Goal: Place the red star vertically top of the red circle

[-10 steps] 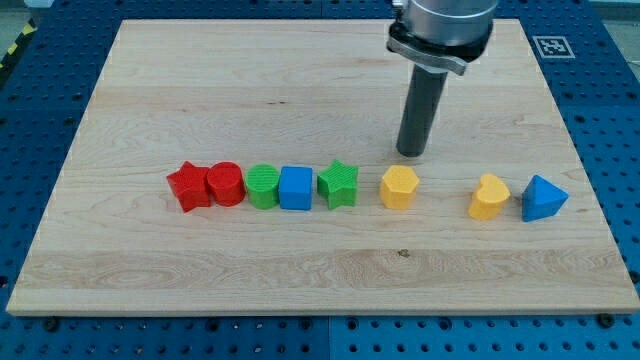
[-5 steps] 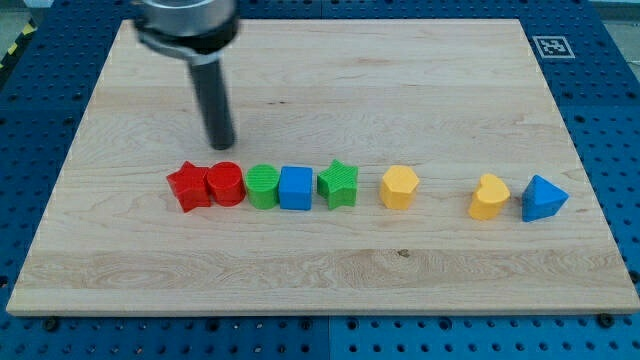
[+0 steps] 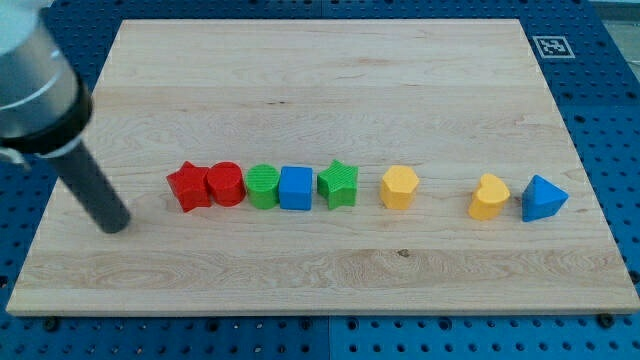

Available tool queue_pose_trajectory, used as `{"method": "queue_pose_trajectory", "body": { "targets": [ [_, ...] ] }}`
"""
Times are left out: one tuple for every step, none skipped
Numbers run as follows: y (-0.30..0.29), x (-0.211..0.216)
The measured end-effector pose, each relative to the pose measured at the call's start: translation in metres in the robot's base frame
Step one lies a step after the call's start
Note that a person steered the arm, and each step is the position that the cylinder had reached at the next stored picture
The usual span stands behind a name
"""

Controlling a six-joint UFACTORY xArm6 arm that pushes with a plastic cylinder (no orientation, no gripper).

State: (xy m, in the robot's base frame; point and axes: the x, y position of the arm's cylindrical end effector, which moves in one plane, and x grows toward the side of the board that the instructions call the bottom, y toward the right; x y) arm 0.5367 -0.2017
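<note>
The red star [image 3: 188, 186] lies on the wooden board [image 3: 320, 80], touching the left side of the red circle [image 3: 226, 184]. Both sit in a row of blocks across the middle. My tip [image 3: 116, 225] rests on the board to the left of the red star and slightly lower in the view, apart from it. The rod slants up to the view's left edge.
Right of the red circle in the same row: a green circle [image 3: 263, 186], a blue square [image 3: 296, 187], a green star [image 3: 338, 183], a yellow hexagon [image 3: 399, 187], a yellow heart [image 3: 489, 197] and a blue triangle [image 3: 543, 198]. A marker tag [image 3: 550, 45] sits at the board's top right corner.
My tip has swept from above the yellow hexagon leftward across the board, past the red blocks, to the left of and below the red star. No block has moved.
</note>
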Motion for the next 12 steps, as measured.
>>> {"method": "queue_pose_trajectory", "body": {
  "targets": [
    [0.059, -0.003],
    [0.07, -0.003],
    [0.062, -0.006],
    [0.04, -0.01],
    [0.041, -0.021],
    [0.051, -0.035],
    [0.06, -0.051],
    [0.081, -0.073],
    [0.11, -0.1],
    [0.13, -0.128],
    [0.128, -0.135],
    [0.144, -0.113]
  ]
}}
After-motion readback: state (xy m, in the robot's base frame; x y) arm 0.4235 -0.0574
